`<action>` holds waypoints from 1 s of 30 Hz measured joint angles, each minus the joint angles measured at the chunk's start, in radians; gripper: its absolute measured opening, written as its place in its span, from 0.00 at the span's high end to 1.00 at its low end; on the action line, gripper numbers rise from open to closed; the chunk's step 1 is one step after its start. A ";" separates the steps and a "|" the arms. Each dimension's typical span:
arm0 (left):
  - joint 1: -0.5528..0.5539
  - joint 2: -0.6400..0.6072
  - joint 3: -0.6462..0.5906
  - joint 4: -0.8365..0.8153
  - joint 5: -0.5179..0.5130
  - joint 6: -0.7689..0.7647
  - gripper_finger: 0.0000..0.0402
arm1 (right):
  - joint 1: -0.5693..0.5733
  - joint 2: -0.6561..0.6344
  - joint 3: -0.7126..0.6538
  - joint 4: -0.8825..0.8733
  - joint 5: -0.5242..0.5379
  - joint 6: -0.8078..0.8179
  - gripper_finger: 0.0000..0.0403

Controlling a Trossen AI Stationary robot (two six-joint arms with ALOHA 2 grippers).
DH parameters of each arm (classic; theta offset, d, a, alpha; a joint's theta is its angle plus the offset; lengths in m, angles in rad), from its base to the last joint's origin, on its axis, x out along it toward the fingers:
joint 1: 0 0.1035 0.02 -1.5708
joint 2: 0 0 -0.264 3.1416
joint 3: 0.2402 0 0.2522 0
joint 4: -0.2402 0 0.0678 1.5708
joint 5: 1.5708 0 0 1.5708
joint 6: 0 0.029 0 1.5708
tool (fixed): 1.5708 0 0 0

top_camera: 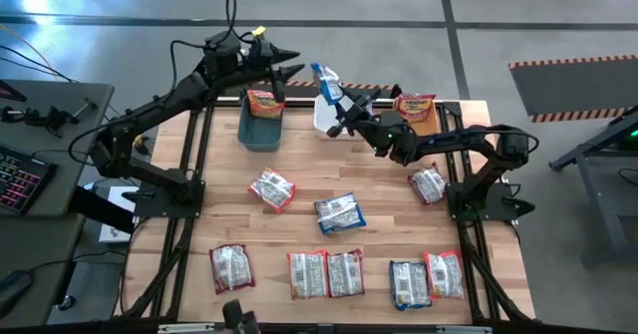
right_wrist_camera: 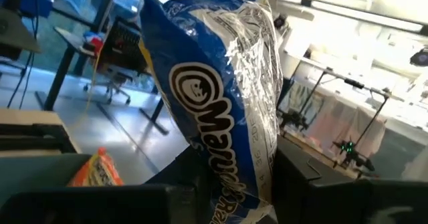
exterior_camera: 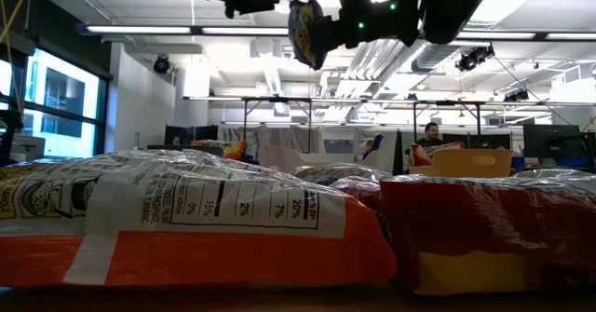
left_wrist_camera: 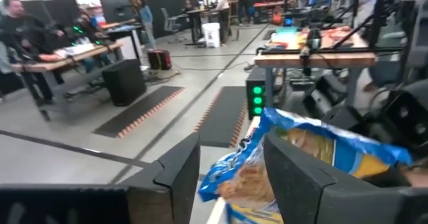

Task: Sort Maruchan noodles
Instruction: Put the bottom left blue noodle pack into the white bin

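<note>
A blue Maruchan packet (top_camera: 323,78) is in my right gripper (top_camera: 336,101), in the air over the white bin (top_camera: 329,121) at the far edge. The low view shows this packet (exterior_camera: 305,33) high above the table. My left gripper (top_camera: 291,71) is open and hovers past the teal bin (top_camera: 259,127), just left of the blue packet and apart from it. In the left wrist view the blue packet (left_wrist_camera: 301,150) shows beyond the open fingers. One orange packet (top_camera: 264,102) lies in the teal bin, another (top_camera: 415,105) in the orange bin (top_camera: 427,125). Several packets lie flat on the table, silvery backs up. My right gripper pinches the blue packet between its two fingers at one short end (right_wrist_camera: 231,184). The fingers come from the table's right, slanting toward the far left. The packet is lifted clear and sticks out past the fingertips (right_wrist_camera: 294,177), printed front toward the wrist camera.
Loose packets lie at mid-table (top_camera: 271,188) (top_camera: 339,212), near the right arm (top_camera: 428,184), and in a row along the near edge (top_camera: 230,267) (top_camera: 326,273) (top_camera: 427,277). In the low view two near packets (exterior_camera: 186,219) (exterior_camera: 484,228) fill the foreground. People and desks show beyond the table.
</note>
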 joint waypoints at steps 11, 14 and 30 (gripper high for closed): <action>0.022 0.013 -0.125 0.079 0.000 0.101 0.58 | -0.161 -0.097 0.316 -0.925 -0.067 0.503 0.77; 0.009 0.013 -0.220 0.195 0.001 0.109 0.58 | -0.237 -0.097 0.418 -1.164 -0.225 0.671 0.77; -0.081 0.013 -0.525 0.528 -0.008 0.114 0.58 | -0.472 -0.020 0.582 -1.705 -0.776 1.102 0.77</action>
